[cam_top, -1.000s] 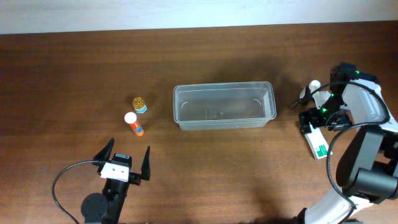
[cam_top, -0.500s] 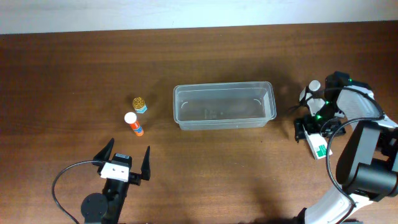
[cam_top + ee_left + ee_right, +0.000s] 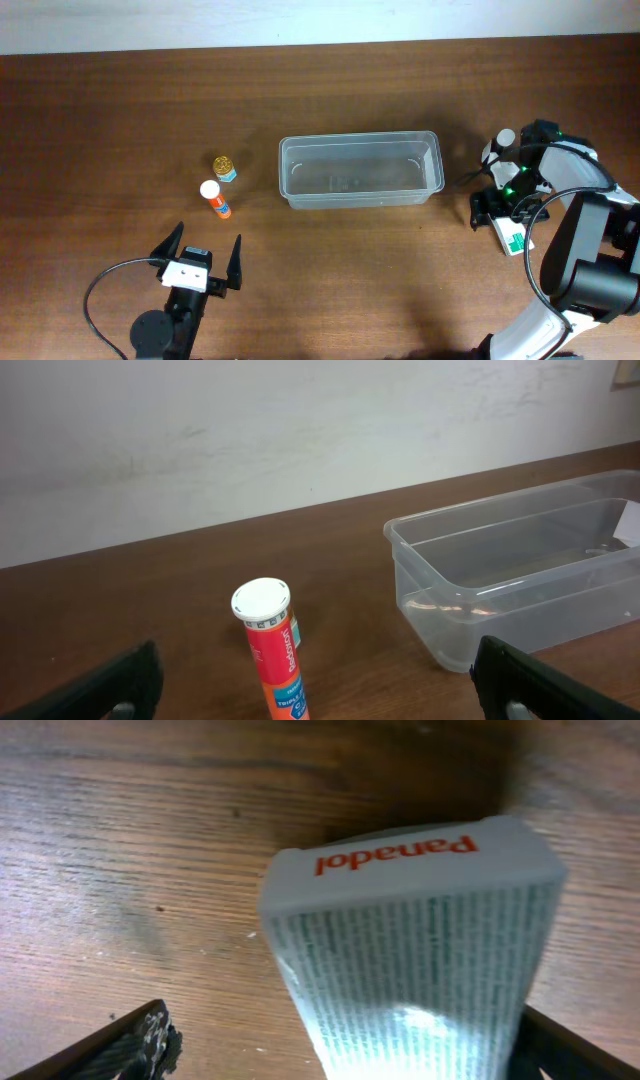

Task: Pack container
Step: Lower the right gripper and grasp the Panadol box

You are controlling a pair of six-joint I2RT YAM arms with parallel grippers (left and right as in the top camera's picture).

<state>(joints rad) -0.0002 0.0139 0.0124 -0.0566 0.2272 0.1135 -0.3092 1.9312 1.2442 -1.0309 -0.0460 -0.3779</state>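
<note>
The right gripper (image 3: 498, 212) has its 2 fingers (image 3: 145, 1035) spread apart, 1 on each side of a white box (image 3: 410, 950) with green print and "Panadol" in red on its end flap. The box lies flat on the table (image 3: 100, 120). One finger stands clear of the box; the other is at its edge, and contact there cannot be told. Just beyond that arm stands a white-capped bottle (image 3: 505, 138).

The left gripper (image 3: 205, 248) hangs near the front edge with its fingers (image 3: 540, 680) wide apart and nothing between them. Ahead of it stands an orange tube (image 3: 214, 199) with a white cap, and beside that a small gold-topped bottle (image 3: 224, 167).

The container (image 3: 360, 172) sits upright at the table's middle, between the 2 arms, well apart from both grippers.
</note>
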